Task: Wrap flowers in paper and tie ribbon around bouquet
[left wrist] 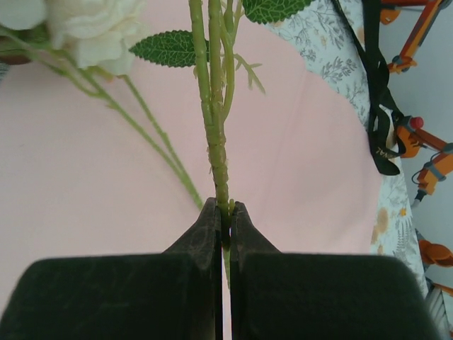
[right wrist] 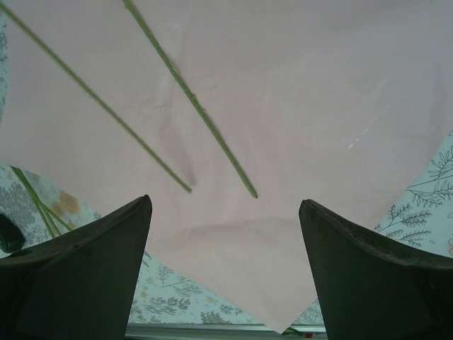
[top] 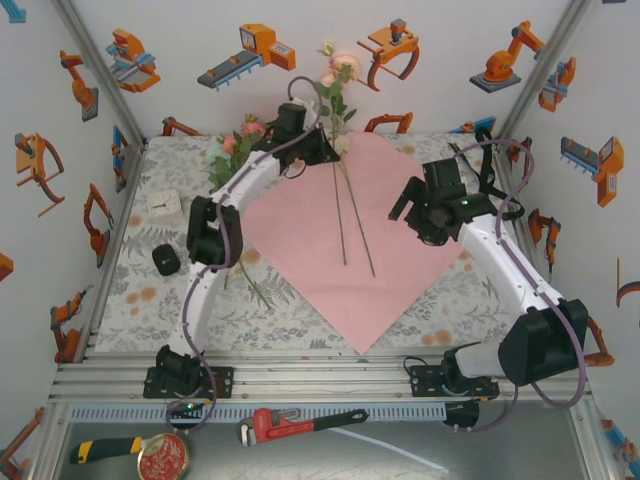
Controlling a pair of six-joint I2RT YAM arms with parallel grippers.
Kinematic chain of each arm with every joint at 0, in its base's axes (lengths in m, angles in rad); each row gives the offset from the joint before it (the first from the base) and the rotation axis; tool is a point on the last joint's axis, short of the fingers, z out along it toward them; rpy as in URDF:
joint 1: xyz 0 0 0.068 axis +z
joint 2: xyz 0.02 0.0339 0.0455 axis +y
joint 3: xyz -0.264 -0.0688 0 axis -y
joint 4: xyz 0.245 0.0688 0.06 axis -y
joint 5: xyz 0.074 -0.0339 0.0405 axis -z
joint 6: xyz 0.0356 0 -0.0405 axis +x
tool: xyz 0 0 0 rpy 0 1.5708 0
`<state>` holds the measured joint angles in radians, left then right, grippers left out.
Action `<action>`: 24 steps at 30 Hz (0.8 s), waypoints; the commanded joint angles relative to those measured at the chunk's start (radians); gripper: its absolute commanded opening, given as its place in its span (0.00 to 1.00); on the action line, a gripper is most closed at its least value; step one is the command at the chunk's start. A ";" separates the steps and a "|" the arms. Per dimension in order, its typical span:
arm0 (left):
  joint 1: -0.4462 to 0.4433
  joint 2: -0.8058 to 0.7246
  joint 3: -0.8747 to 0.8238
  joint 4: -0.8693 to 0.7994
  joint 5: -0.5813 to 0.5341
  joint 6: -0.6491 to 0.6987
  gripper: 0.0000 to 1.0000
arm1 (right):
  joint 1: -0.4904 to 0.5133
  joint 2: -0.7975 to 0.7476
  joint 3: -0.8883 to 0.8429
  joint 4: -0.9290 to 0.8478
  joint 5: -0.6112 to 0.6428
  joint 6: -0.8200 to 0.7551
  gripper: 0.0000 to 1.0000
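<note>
top view: the left hand is clenched on a fake flower with pink blooms and a long green stem, over the far end of the big thin pink paper sheet. one more thin green stem lies on the paper, far to near. the right hand hangs beside it.

left wrist view: the held stem runs straight away from the hand. its blooms are cut off. a narrow black ribbon lies off right.

right wrist view: the right hand is wide open, holding nothing.
</note>
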<state>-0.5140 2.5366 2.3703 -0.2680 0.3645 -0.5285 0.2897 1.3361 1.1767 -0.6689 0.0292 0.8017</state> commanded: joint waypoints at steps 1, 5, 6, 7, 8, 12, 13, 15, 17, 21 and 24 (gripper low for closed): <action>-0.007 0.091 0.172 -0.043 0.022 -0.029 0.00 | 0.007 -0.073 -0.036 -0.025 0.043 0.029 0.77; -0.034 0.164 0.209 -0.094 0.005 0.034 0.00 | 0.007 -0.126 -0.070 -0.037 0.068 0.039 0.77; -0.039 0.173 0.204 -0.108 -0.010 0.044 0.01 | 0.007 -0.138 -0.077 -0.037 0.074 0.039 0.78; -0.041 0.180 0.202 -0.125 -0.023 0.055 0.04 | 0.007 -0.149 -0.084 -0.034 0.076 0.037 0.78; -0.043 0.186 0.201 -0.142 -0.034 0.069 0.08 | 0.006 -0.159 -0.090 -0.029 0.078 0.036 0.79; -0.045 0.181 0.190 -0.198 -0.079 0.108 0.15 | 0.007 -0.197 -0.101 0.004 0.069 0.025 0.84; -0.044 0.175 0.191 -0.203 -0.085 0.111 0.19 | 0.007 -0.203 -0.102 0.012 0.068 0.020 0.87; -0.044 0.159 0.194 -0.200 -0.089 0.112 0.23 | 0.007 -0.210 -0.106 0.030 0.063 0.013 0.94; -0.040 0.140 0.203 -0.205 -0.095 0.118 0.27 | 0.007 -0.209 -0.110 0.052 0.052 0.010 0.97; -0.019 0.062 0.205 -0.254 -0.128 0.130 0.33 | 0.007 -0.192 -0.104 0.086 0.043 0.011 0.99; 0.018 -0.039 0.152 -0.298 -0.160 0.127 0.33 | 0.007 -0.176 -0.093 0.100 0.040 0.009 0.99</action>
<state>-0.5385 2.6740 2.5343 -0.5148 0.2497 -0.4290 0.2897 1.1492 1.0794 -0.6090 0.0685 0.8181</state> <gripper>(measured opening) 0.328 0.986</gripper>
